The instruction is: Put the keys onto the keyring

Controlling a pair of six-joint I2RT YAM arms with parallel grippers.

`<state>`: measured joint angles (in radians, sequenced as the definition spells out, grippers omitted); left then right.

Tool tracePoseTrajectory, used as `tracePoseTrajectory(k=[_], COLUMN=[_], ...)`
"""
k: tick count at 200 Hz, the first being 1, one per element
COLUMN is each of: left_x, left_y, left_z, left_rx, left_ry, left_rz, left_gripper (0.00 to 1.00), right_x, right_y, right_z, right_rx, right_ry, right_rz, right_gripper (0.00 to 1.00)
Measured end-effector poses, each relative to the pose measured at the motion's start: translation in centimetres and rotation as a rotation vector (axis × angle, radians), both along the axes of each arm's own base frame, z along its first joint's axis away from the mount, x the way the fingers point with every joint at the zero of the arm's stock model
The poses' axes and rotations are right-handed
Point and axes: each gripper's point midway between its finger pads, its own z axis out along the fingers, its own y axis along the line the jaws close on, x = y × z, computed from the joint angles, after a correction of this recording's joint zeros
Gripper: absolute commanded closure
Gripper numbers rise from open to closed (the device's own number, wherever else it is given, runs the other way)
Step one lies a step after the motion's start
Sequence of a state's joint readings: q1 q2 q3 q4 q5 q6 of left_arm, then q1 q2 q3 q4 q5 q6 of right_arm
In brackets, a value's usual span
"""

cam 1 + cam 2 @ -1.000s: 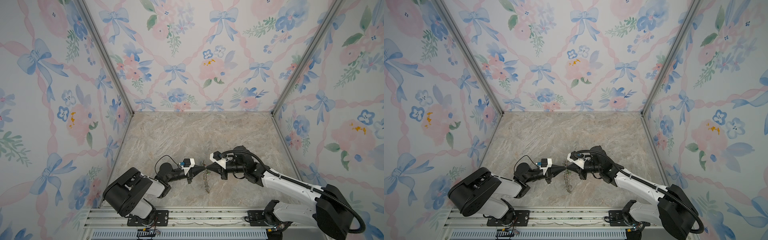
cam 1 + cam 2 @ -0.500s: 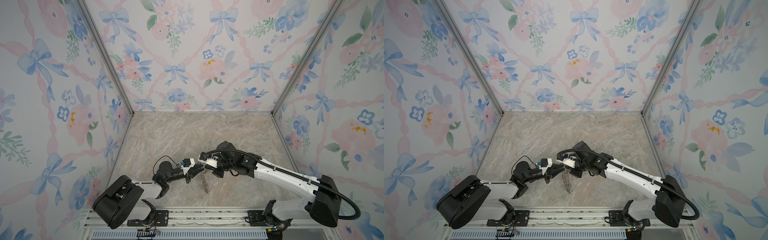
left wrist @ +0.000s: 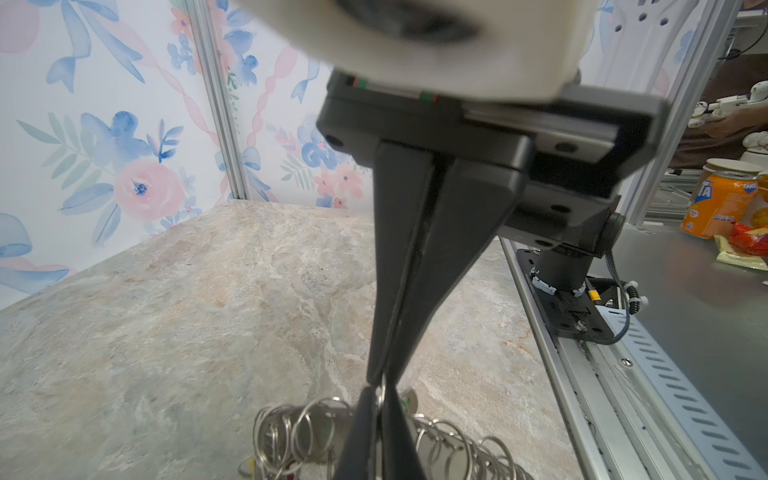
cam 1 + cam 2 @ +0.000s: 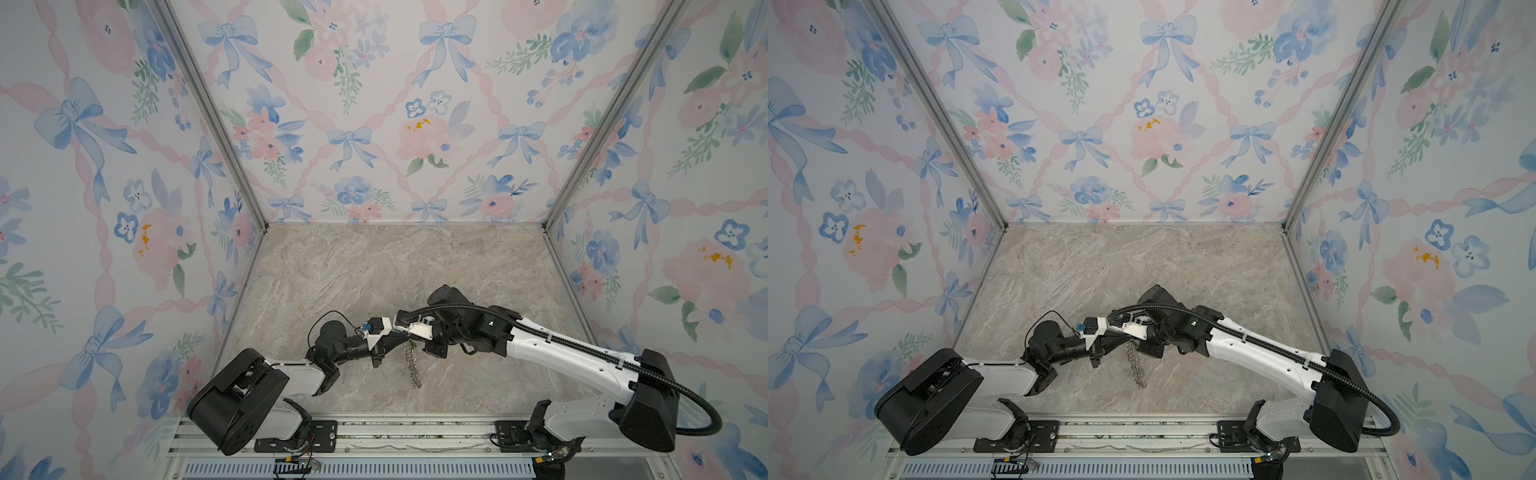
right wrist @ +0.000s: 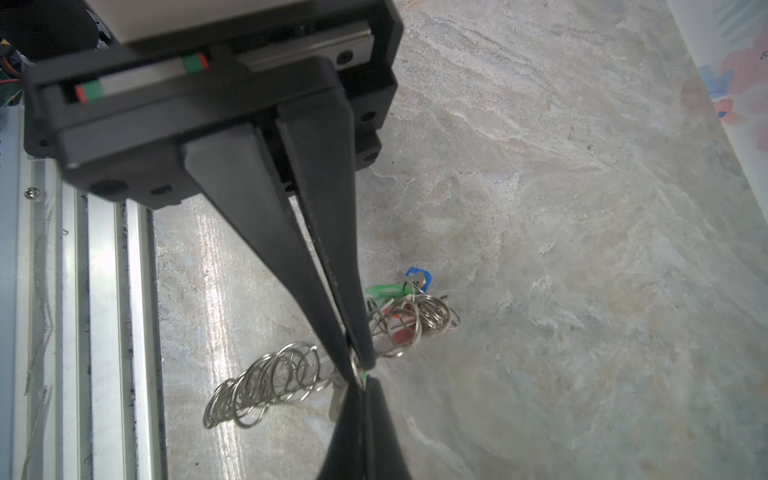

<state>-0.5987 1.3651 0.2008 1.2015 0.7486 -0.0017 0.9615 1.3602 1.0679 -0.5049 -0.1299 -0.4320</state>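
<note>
Keyring [image 4: 412, 365] looks chain-like, its upper end hidden beneath right end effector [image 4: 408, 338].

The walls [image 4: 374, 124] are pale, patterned with blue bows, pink ribbons and pink flowers. The table [image 4: 374, 270] is beige-grey, veined like marble. The arms [image 4: 561, 345] are black and white. The keyring [image 5: 266, 382] is silvery. The keys [image 5: 384, 291] are green, blue and, seemingly, red.
</note>
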Motion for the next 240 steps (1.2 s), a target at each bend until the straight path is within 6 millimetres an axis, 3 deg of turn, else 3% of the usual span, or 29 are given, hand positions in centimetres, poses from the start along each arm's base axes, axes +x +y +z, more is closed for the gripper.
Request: tracePoseTrajectory(k=[19,45,61,121,150,203,240], left_x=[0.0,0.2,0.3,0.4,0.1,-0.6,-0.9], left_y=[0.0,0.0,0.0,0.0,0.0,-0.1,-0.1], left_z=[0.1,0.1,0.2,0.2,0.2,0.4,0.6], left_rx=[-0.001,-0.003,-0.004,-0.004,-0.005,-0.012,-0.022], left_ry=[0.0,-0.001,0.002,0.005,0.005,-0.004,-0.018], left_rz=[0.0,0.007,0.011,0.019,0.006,-0.033,-0.046], left_gripper=[1.0,1.0,1.0,1.0,1.0,1.0,1.0], right_x=[0.1,0.4,0.7,0.4,-0.2,-0.6,-0.3], right_y=[0.0,0.1,-0.3,-2.5,-2.2,-0.9,-0.6], right_z=[0.0,0.2,0.2,0.4,-0.1,1.3,0.7], right_rx=[0.0,0.01,0.043,0.327,0.404,0.497,0.491], right_ry=[-0.004,-0.025,-0.043,-0.014,0.019,0.005,0.015], right_rz=[-0.002,-0.007,-0.015,0.003,0.055,0.126,0.127], right_gripper=[1.0,0.86,0.82,0.82,0.84,0.84,0.84])
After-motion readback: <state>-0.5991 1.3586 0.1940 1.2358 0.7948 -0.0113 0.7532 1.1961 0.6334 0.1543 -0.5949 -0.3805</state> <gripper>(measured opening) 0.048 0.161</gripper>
